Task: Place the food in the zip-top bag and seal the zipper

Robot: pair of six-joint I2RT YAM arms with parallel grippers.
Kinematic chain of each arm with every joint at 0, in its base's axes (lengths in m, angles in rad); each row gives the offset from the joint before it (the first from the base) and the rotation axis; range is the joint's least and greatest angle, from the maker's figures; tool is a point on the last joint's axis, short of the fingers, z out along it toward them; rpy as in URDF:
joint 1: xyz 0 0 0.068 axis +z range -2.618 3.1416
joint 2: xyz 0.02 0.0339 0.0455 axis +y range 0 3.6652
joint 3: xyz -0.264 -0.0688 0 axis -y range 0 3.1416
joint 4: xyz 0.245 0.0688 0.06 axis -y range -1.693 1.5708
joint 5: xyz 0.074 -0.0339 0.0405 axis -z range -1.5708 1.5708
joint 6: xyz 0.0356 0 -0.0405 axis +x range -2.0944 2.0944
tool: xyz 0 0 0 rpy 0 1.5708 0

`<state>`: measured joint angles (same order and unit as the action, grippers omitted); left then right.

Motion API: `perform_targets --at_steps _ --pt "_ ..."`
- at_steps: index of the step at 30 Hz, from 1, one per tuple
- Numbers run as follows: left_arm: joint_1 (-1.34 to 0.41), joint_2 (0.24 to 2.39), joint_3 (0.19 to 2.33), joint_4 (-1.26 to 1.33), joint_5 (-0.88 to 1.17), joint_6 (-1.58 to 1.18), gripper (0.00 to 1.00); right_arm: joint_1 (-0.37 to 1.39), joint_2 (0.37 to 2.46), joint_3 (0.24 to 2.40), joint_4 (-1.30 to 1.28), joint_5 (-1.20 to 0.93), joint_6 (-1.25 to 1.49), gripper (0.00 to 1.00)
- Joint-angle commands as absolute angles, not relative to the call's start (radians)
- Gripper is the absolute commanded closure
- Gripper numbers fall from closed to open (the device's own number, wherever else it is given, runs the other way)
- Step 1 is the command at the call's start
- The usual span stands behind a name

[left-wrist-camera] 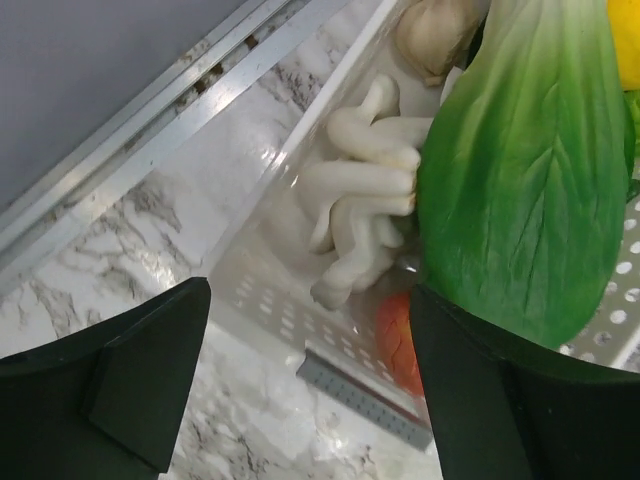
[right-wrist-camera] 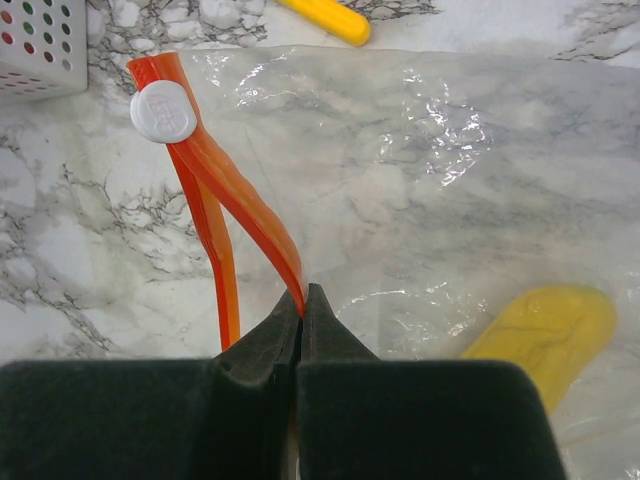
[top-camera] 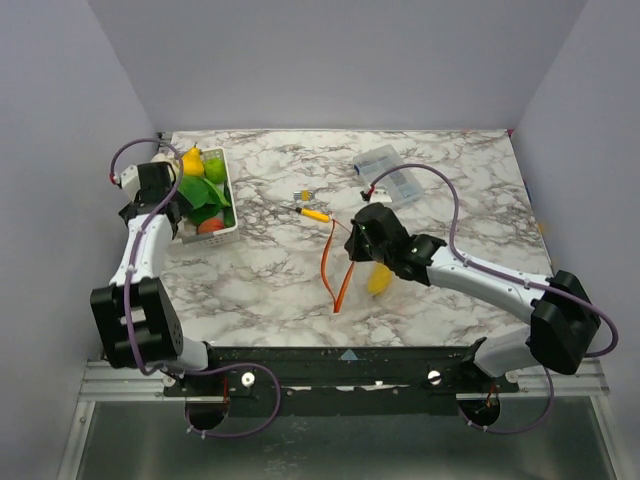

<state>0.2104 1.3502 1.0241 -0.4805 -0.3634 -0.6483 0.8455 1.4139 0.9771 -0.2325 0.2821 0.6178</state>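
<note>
Zipper clamped in right end effector, white slider visible wrist-only; left end effector spread wide over ginger root.

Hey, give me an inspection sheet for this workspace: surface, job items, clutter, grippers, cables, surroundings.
Surface: marble table, flat.
Job's things: zip-top bag with its mouth held up; zipper with its two strips apart; yellow food seen through the film; green leaf and other food in the white basket.
Clutter: yellow-orange stick; clear box.
Grippers: left gripper open over the basket; right gripper shut on the zipper.
Cables: purple cables loop off both arms.
Surroundings: grey walls; metal rail at the near edge.
</note>
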Motion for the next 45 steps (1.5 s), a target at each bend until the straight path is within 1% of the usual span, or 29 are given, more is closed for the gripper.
perform_targets --at_steps 1,2,5,9,11,14,16,22,23,25,28,30,31,35,39,40,42,45 --pt "0.217 1.531 1.150 -0.441 -0.376 -0.447 0.23 0.830 1.438 0.996 -0.173 0.240 0.589 0.99" --pt "0.215 1.555 1.176 -0.453 -0.373 -0.421 0.28 0.825 1.442 0.993 -0.161 0.233 0.584 0.99" --pt "0.213 1.602 1.193 -0.459 -0.357 -0.374 0.29 0.809 1.463 1.000 -0.154 0.216 0.572 0.99" --pt "0.214 1.647 1.223 -0.493 -0.350 -0.363 0.37 0.783 1.464 0.989 -0.147 0.175 0.571 0.99" --pt "0.212 1.665 1.231 -0.500 -0.327 -0.367 0.39 0.780 1.456 0.974 -0.145 0.179 0.571 0.99" --pt "0.210 1.719 1.266 -0.531 -0.319 -0.382 0.39 0.775 1.446 0.960 -0.134 0.174 0.569 0.99" --pt "0.211 1.765 1.320 -0.597 -0.324 -0.407 0.38 0.772 1.442 0.958 -0.130 0.172 0.569 0.99" --pt "0.212 1.851 1.412 -0.702 -0.337 -0.485 0.33 0.767 1.429 0.947 -0.117 0.162 0.570 0.99" --pt "0.212 1.852 1.416 -0.704 -0.330 -0.484 0.33 0.765 1.429 0.946 -0.115 0.161 0.570 0.99" --pt "0.212 1.849 1.418 -0.705 -0.301 -0.477 0.38 0.765 1.429 0.944 -0.115 0.158 0.569 0.99" --pt "0.224 1.853 1.408 -0.701 -0.218 -0.494 0.39 0.764 1.426 0.942 -0.114 0.158 0.570 0.99" --pt "0.224 1.865 1.426 -0.744 -0.216 -0.501 0.40 0.761 1.425 0.943 -0.114 0.157 0.569 0.99" --pt "0.225 1.863 1.419 -0.740 -0.199 -0.495 0.45 0.762 1.425 0.943 -0.114 0.158 0.569 0.99" --pt "0.231 1.870 1.406 -0.749 -0.170 -0.482 0.54 0.757 1.425 0.945 -0.114 0.161 0.571 0.99" --pt "0.235 1.883 1.396 -0.753 -0.129 -0.471 0.69 0.755 1.431 0.951 -0.113 0.158 0.575 0.99" --pt "0.236 1.871 1.382 -0.737 -0.129 -0.471 0.76 0.755 1.433 0.953 -0.112 0.155 0.575 0.99" --pt "0.240 1.840 1.354 -0.718 -0.138 -0.474 0.86 0.755 1.436 0.953 -0.112 0.152 0.577 0.99" --pt "0.241 1.790 1.340 -0.722 -0.172 -0.472 0.93 0.752 1.431 0.954 -0.112 0.147 0.578 0.99"
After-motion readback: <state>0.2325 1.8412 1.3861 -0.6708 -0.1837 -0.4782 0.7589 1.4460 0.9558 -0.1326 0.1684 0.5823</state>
